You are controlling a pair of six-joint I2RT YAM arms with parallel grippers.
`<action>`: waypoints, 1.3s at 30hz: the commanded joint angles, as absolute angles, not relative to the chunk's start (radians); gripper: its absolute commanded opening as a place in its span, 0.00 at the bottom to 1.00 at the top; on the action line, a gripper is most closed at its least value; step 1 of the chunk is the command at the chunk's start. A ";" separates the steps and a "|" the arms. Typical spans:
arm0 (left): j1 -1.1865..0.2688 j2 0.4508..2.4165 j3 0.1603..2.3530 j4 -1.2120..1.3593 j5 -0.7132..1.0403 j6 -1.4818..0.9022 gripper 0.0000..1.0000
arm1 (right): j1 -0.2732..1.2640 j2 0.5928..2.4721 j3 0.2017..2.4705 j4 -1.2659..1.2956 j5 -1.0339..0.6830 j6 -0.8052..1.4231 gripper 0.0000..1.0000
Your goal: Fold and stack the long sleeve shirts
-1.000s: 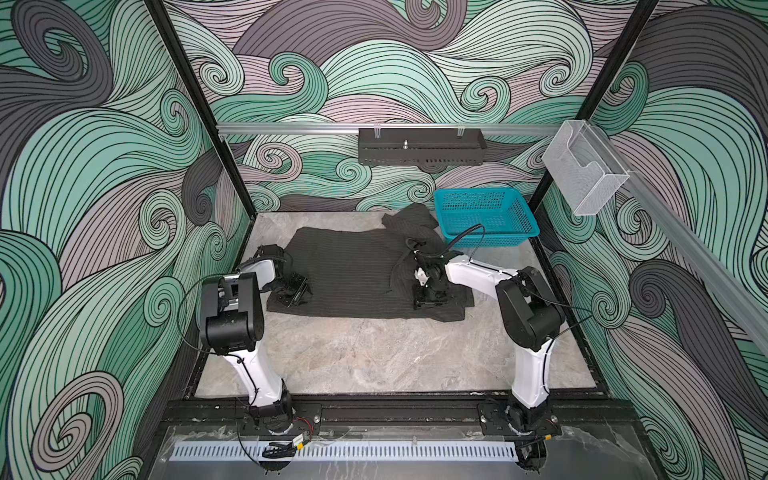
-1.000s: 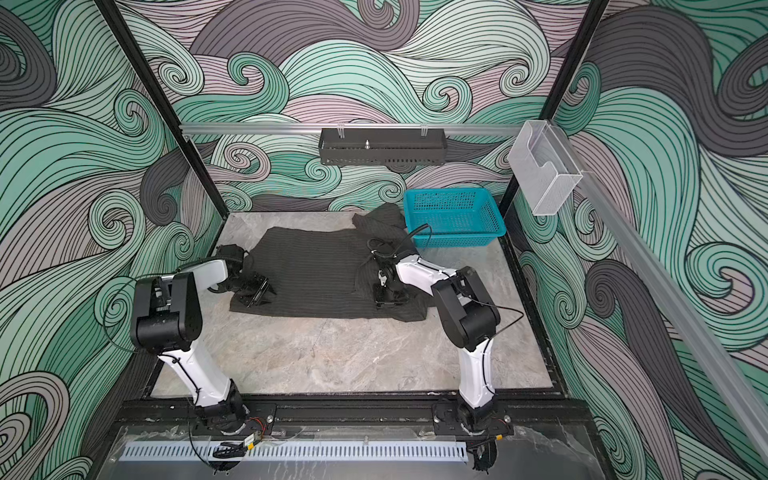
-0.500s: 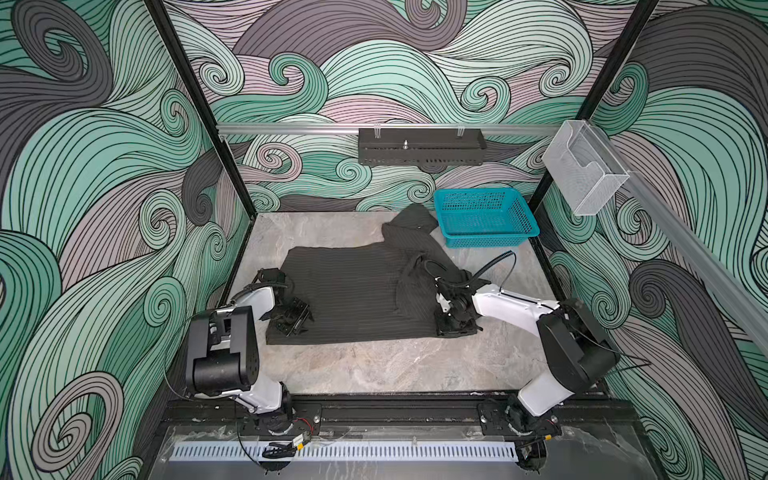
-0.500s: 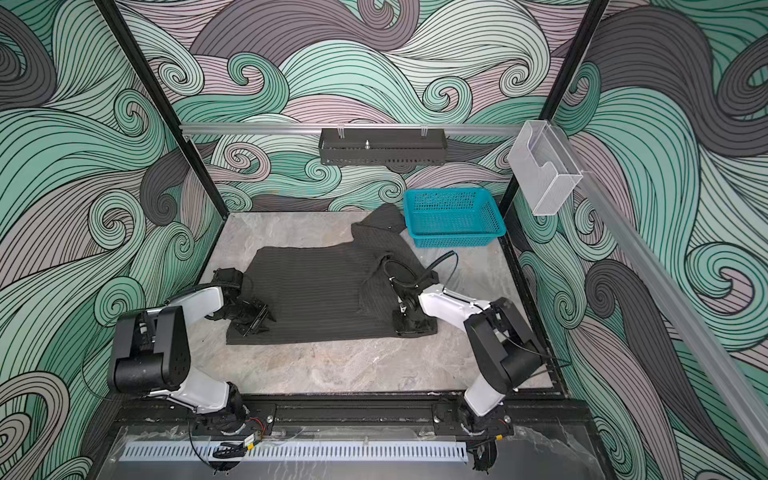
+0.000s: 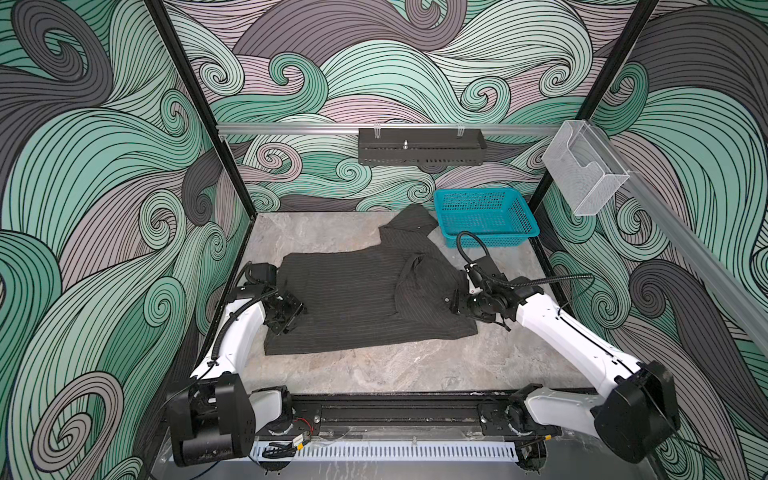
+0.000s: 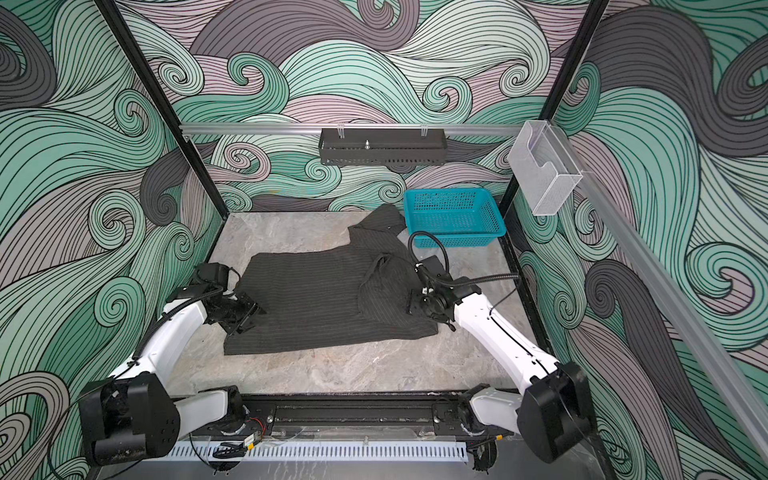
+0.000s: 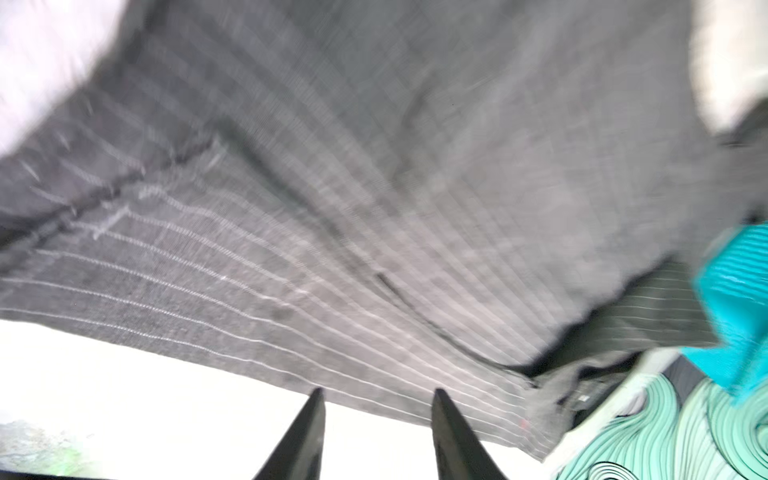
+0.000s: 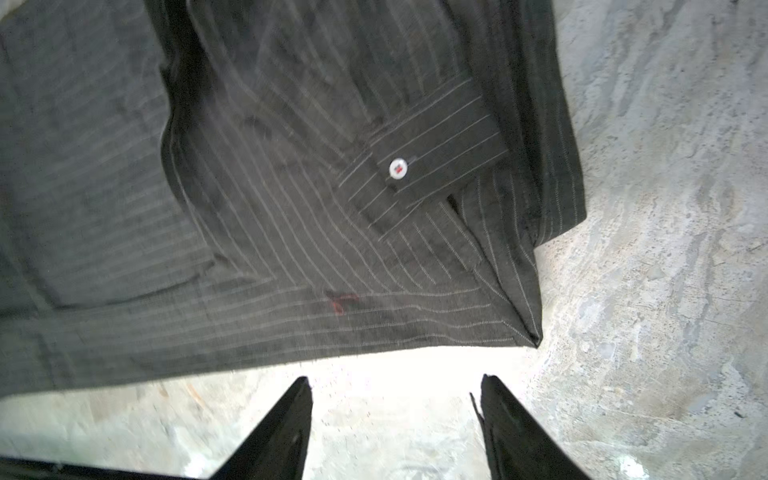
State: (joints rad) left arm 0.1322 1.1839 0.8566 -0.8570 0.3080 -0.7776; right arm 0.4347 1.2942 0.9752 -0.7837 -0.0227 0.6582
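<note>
**Both grippers stand open at the edges of the striped shirt**

In both top views we see the long sleeve shirt (image 5: 357,299) (image 6: 316,303) spread on the grey stone-look table (image 5: 395,370), in the middle of the frame. It is dark with thin pale stripes. Its body lies flat. A fold of cloth is bunched over its right part, and one sleeve (image 5: 409,222) runs toward the upper right. The sleeve ends just beside the teal basket (image 5: 494,239) in the far right corner of the table, and we cannot tell whether the two touch.

The left gripper (image 5: 286,318) (image 6: 245,318) sits low at the shirt's left edge, centre-left of the frame. In the blurred left wrist view, the left gripper (image 7: 376,392) has its fingers (image 7: 309,432) apart. We see bright table between them, and the shirt's edge reaches in just between the tips.

The right gripper (image 5: 455,303) (image 6: 411,305) sits at the shirt's right edge, centre-right of the frame. In the right wrist view, the right gripper (image 8: 395,378) also has its fingers (image 8: 286,424) spread wide over bare table, gripping nothing. The hem lies just beyond the tips. A buttoned cuff (image 8: 436,153) with a white button (image 8: 398,168) rests on the folded cloth.
</note>
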 commanded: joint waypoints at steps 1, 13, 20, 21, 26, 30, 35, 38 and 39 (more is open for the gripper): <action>0.126 1.172 0.906 -0.931 0.279 -0.761 0.47 | 0.391 1.410 0.991 -0.761 -0.037 0.832 0.68; 0.126 1.175 0.926 -0.911 0.292 -0.755 0.48 | 0.292 1.652 0.916 -0.378 -0.177 0.982 0.62; 0.126 1.178 0.929 -0.906 0.295 -0.749 0.48 | 0.272 1.722 0.936 -0.284 -0.224 1.016 0.44; 0.126 1.178 0.928 -0.907 0.295 -0.749 0.48 | 0.270 1.723 0.936 -0.275 -0.232 1.023 0.37; 0.126 1.167 0.931 -0.908 0.290 -0.744 0.48 | 0.273 1.661 0.929 -0.265 -0.265 1.061 0.04; 0.127 1.161 0.925 -0.904 0.289 -0.743 0.48 | 0.285 1.538 0.917 -0.303 -0.285 1.125 0.00; 0.127 1.154 0.914 -0.883 0.319 -0.755 0.48 | 0.372 1.360 0.889 -0.316 -0.251 1.306 0.00; 0.127 1.150 0.914 -0.886 0.325 -0.753 0.48 | 0.408 1.341 0.932 -0.415 -0.218 1.307 0.00; 0.127 1.146 0.915 -0.888 0.324 -0.752 0.48 | 0.413 1.341 0.939 -0.436 -0.209 1.296 0.00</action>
